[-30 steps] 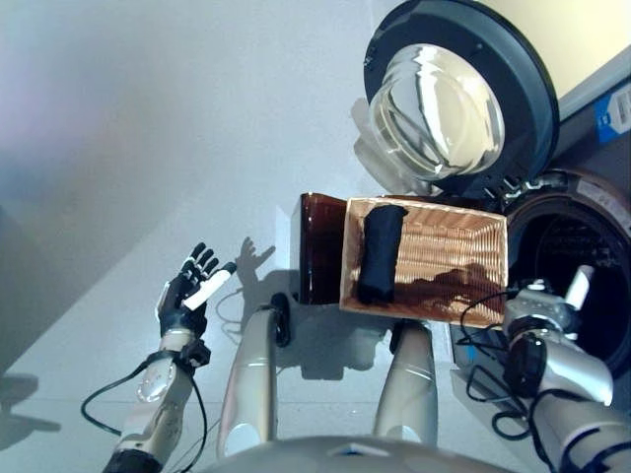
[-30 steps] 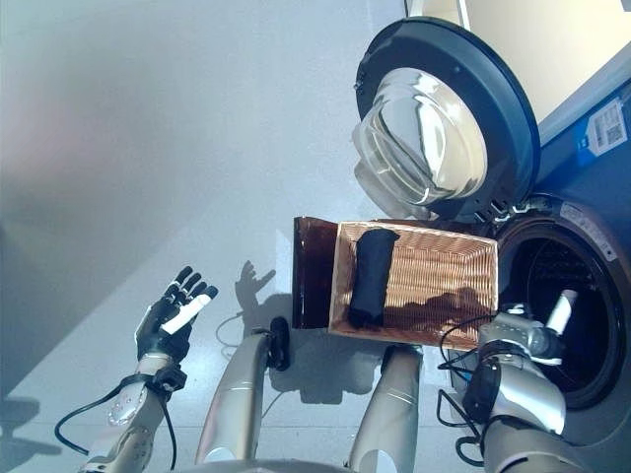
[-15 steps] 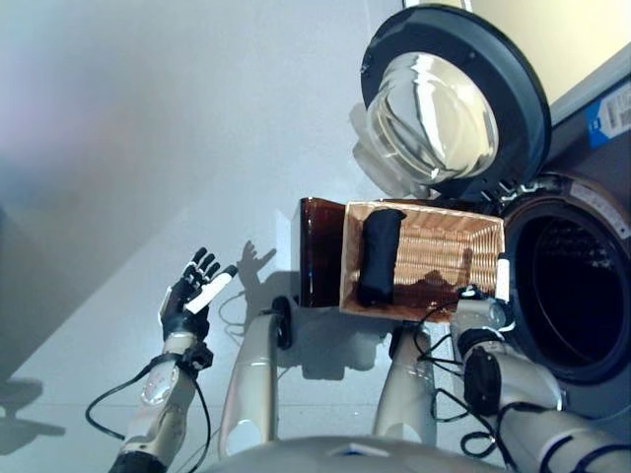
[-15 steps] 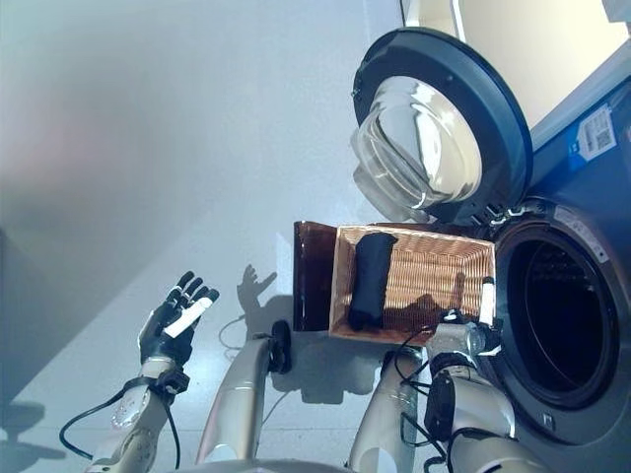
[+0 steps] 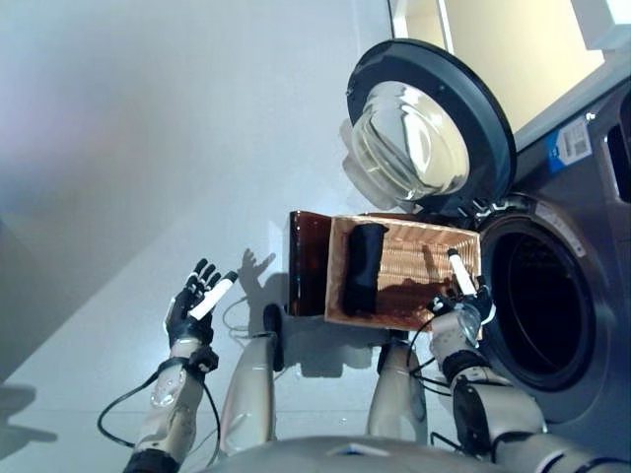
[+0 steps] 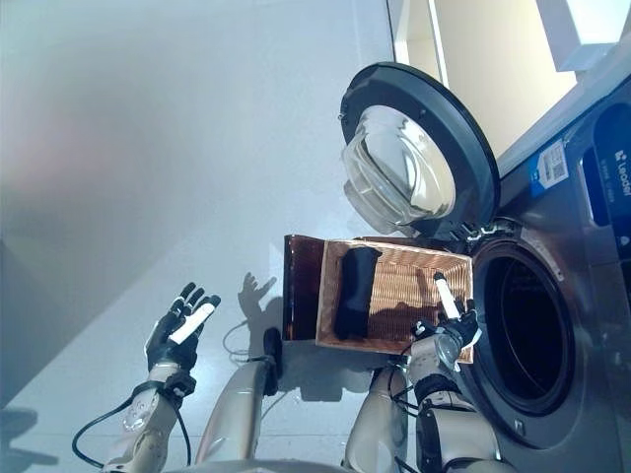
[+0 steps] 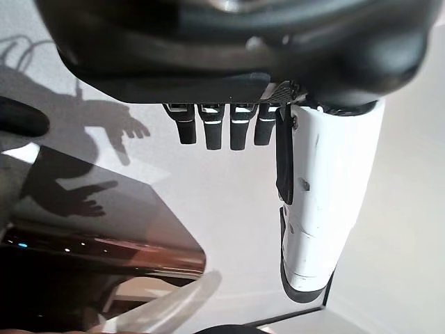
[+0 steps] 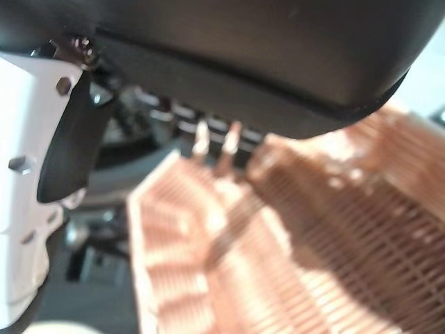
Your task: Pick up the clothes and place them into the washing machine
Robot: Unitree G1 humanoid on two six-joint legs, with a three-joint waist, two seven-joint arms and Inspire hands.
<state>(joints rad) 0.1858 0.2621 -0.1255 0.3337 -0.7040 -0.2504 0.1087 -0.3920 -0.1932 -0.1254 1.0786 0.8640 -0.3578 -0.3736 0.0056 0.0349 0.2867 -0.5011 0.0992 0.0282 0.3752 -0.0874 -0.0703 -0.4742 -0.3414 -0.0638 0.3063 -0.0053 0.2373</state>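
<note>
A dark rolled cloth (image 5: 363, 268) lies along the left end of the shallow wicker basket (image 5: 414, 258), which rests on a dark brown box (image 5: 306, 261) beside the washing machine. The machine's drum opening (image 5: 535, 304) is dark and its round door (image 5: 429, 133) stands wide open above the basket. My right hand (image 5: 461, 313) is open and empty at the basket's near right corner, its white thumb (image 5: 456, 272) pointing up over the weave; the weave (image 8: 292, 264) shows close under it in the right wrist view. My left hand (image 5: 197, 301) is open and empty, raised over the floor at the far left.
The grey front of the washing machine (image 5: 592, 217) fills the right side. Grey floor (image 5: 148, 148) spreads to the left of the box. The open door hangs over the basket's far edge.
My right hand has moved left from in front of the drum opening to the basket's near right corner. The camera has shifted. My left hand has stayed in place.
</note>
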